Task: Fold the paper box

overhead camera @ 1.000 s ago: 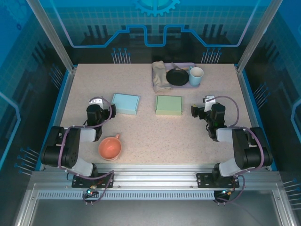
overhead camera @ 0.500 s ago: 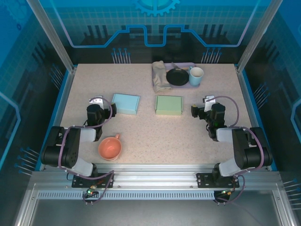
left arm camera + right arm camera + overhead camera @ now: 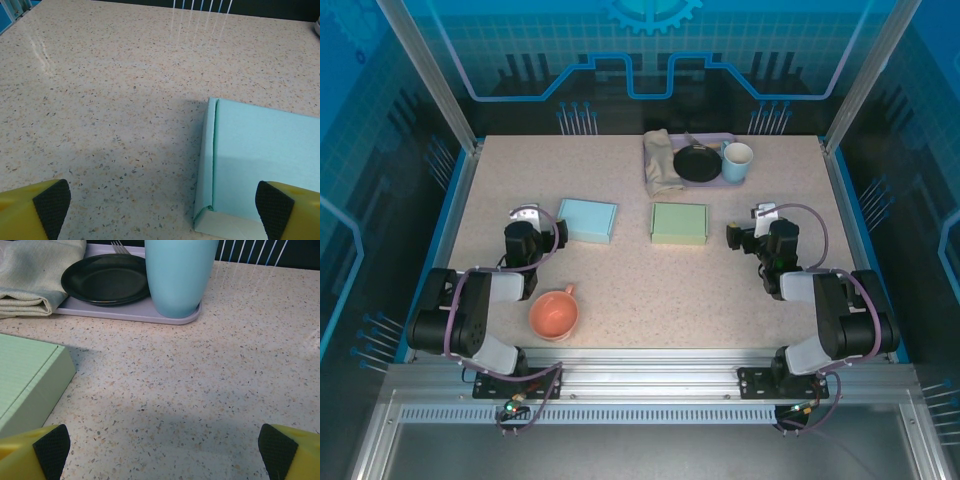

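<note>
Paper box positions at this entry? (R.)

(K.) Two noted. Blue paper box [image 3: 587,220] [image 3: 260,155] lay flat, left of the tabletop [image 3: 650,290] middle, flaps down. Green paper box [image 3: 679,223] [image 3: 25,380] lay flat about mid-table, somewhat nearer the far edge than the near one, also closed. The two were apart, side by side.

(R.) Claws?

(K.) Left gripper [image 3: 556,232] [image 3: 160,205] sat low, just beside the blue box's left side, jaws spread wide with bare table between them. One box corner lay close to one fingertip; contact could not be judged. Right gripper [image 3: 734,237] [image 3: 160,447] sat right of the green box, not touching it, jaws equally wide, holding nothing.

(R.) Other items?

(K.) Tray [image 3: 686,186] [image 3: 125,315] at the far edge, right of its middle, carried a folded cloth [image 3: 660,165] [image 3: 35,270], black plate [image 3: 698,163] [image 3: 105,277], fork [image 3: 117,246] and pale blue cup [image 3: 737,160] [image 3: 177,275]. Pink cup [image 3: 554,315] stood near the near edge, left side, upright.
</note>
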Controlling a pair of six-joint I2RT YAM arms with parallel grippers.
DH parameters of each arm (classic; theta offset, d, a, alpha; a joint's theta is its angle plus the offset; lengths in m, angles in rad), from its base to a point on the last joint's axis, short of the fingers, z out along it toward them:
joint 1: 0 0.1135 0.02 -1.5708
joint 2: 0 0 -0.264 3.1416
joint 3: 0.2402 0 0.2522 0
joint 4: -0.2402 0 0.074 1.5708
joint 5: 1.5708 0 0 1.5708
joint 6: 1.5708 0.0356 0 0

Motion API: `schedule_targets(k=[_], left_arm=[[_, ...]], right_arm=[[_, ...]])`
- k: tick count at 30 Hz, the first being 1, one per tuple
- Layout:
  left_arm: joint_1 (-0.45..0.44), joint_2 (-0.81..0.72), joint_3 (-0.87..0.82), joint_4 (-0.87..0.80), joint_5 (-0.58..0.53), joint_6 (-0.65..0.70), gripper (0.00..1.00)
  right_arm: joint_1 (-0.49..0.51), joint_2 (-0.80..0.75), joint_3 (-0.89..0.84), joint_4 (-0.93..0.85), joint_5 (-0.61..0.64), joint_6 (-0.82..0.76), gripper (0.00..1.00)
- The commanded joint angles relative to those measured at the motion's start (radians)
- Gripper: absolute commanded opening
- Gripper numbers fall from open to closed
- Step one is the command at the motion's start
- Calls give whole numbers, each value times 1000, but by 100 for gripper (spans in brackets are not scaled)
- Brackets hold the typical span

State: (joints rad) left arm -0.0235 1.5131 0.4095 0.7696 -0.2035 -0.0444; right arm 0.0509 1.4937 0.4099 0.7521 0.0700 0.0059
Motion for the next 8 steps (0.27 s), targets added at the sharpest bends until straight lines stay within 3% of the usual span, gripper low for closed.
schedule_targets(k=[1,8], left_arm=[[-6,4,0,27,20,22,99],[5,4,6,17,81,33,99]], right_arm=[[7,10,18,6,-9,-12,100],[6,10,18,6,-9,-11,100]])
